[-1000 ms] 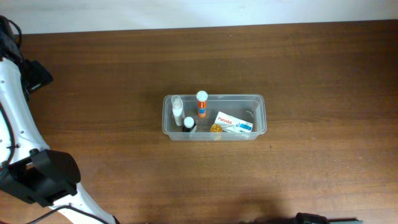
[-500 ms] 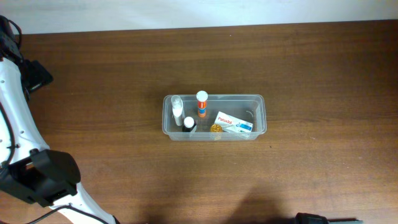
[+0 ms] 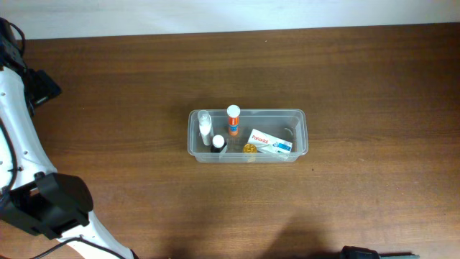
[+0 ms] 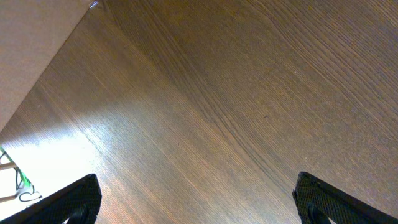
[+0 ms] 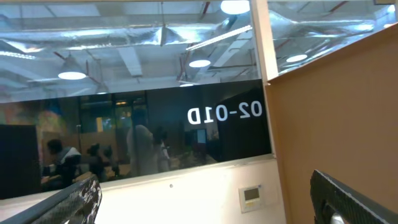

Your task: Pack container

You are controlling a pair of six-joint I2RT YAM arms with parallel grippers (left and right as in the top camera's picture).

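The container [image 3: 305, 137] sits at the middle of the overhead frame on the brown desk [image 3: 374, 79], its long side running left to right. Toward its left end stand a small clear bottle [image 3: 205, 126], an orange tube [image 3: 233, 122] with a white cap and a dark bottle [image 3: 218, 142] (also white-capped). A white-and-blue box [image 3: 270, 142] lies toward the right end, with a small gold thing [image 3: 249, 148] just beside it. The left arm [image 3: 18, 137] fills the frame's left edge, well apart from the container. The left jaws stand wide apart over the wood, holding nothing. The right jaws are spread too, empty, facing a ceiling [image 5: 124, 37] and a glass wall [image 5: 155, 137].
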